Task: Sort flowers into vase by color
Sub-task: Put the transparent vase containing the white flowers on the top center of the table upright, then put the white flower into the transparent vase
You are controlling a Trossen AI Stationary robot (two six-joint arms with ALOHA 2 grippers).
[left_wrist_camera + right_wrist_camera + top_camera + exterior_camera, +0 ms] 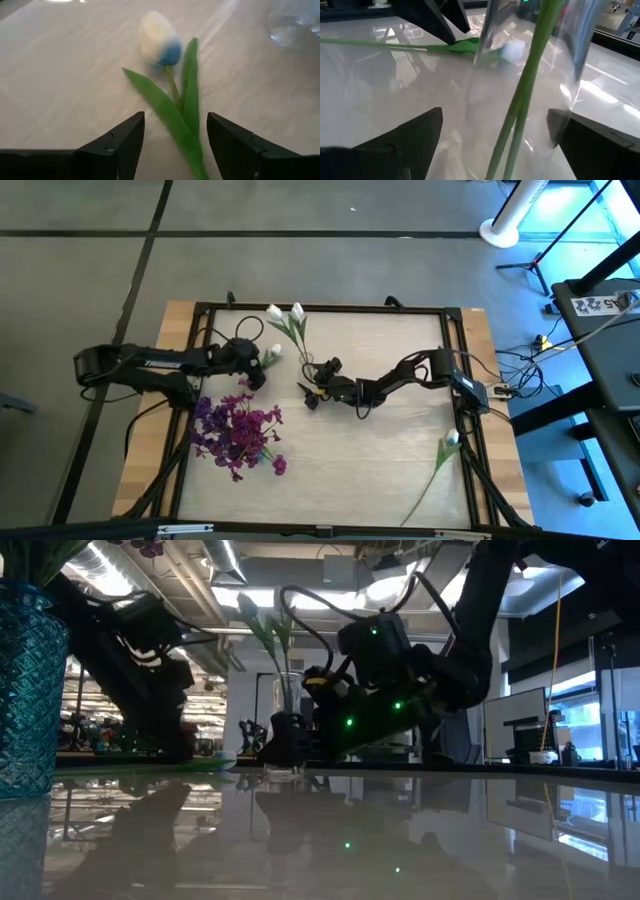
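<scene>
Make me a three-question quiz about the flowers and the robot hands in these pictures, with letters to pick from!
1. Where does the tulip outside the vases nearest the right arm lie?
A. On the table's right edge
B. Inside the teal vase
C. On the floor

2. How many white tulips stand in the clear vase?
A. None
B. Two
C. Five

3. How is the left end effector?
A. Shut on a purple flower
B. Open over a white tulip
C. Shut on the vase

Answers:
1 A: the high view shows the lone tulip lying by the right edge of the table.
2 B: two white buds rise from the clear vase, with two green stems inside it.
3 B: the left end effector shows its fingers apart with the white tulip lying on the table between them, untouched.
</scene>
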